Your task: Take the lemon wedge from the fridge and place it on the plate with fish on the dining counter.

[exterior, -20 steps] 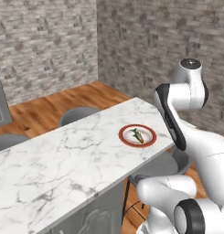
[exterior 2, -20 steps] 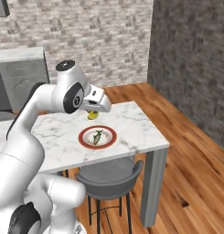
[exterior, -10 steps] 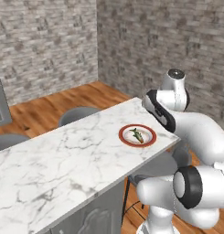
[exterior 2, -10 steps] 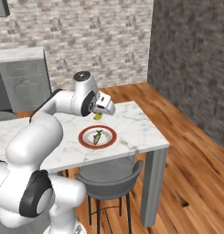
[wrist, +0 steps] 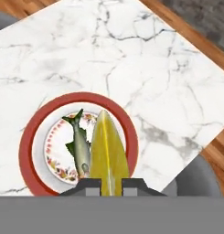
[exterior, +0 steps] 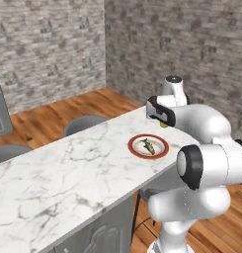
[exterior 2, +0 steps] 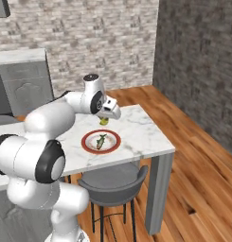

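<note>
Room: grey stone-brick walls point(exterior: 53, 44) and a warm wooden plank floor point(exterior 2: 202, 160) surround the long white marble-patterned desk point(exterior: 68, 173).
Landmark: round white plate with a red rim point(exterior: 148, 147), lying flat on the desk near its far end, close to the robot-side edge.
Fish: small greenish-yellow fish point(wrist: 80, 148) lies on the plate's patterned centre.
Lemon: small bright yellow lemon wedge point(wrist: 108, 153) hangs in the air above the plate; in the hand view it covers the plate's right half, just beside the fish. In the right base view it sits off the desk, over the plate's far rim.
Claw: two-finger claw point(exterior 2: 104, 120) is clamped together on the lemon wedge, the dark tips pinching its near end, pointing down toward the plate.
Arm: white arm bends over the desk edge, its hand above the plate.
Seating: grey round stool on thin dark legs point(exterior 2: 112, 184) stands tucked under the desk edge nearest the plate; two more grey chair backs point(exterior: 83, 123) show beyond the desk's far side.
</note>
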You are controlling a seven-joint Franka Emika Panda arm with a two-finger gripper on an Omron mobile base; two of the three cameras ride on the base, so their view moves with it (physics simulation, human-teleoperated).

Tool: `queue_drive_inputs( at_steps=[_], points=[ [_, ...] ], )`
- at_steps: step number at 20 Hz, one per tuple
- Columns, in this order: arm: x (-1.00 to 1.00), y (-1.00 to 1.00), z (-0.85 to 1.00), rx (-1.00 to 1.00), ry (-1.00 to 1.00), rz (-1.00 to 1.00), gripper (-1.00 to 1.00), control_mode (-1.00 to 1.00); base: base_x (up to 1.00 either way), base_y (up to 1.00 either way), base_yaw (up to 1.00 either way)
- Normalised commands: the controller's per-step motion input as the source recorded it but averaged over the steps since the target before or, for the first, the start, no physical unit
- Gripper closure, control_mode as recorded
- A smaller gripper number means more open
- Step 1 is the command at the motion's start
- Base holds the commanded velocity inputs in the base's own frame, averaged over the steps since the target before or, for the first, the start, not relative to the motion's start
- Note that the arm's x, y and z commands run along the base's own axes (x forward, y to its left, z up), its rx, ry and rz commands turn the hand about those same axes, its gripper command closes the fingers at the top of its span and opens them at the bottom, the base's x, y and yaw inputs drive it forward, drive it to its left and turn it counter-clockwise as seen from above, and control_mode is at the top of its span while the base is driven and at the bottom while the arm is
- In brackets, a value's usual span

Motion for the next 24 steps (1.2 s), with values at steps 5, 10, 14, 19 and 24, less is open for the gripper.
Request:
queue_drive_inputs(
  at_steps=[5, 10, 14, 19, 24],
  points=[
    [0.31, 0.00, -0.58, 0.00, 0.20, 0.00, 1.00, -1.00, 0.00, 0.00, 0.00],
    [0.30, 0.00, -0.52, 0.00, 0.18, 0.00, 1.00, -1.00, 0.00, 0.00, 0.00],
    [0.10, 0.00, -0.54, 0.00, 0.15, 0.00, 1.00, -1.00, 0.00, 0.00, 0.00],
    [0.01, 0.00, -0.47, 0.00, 0.08, 0.02, 1.00, -1.00, 0.00, 0.00, 0.00],
    [0.09, 0.00, -0.25, 0.02, 0.02, 0.02, 1.00, -1.00, 0.00, 0.00, 0.00]
  ],
)
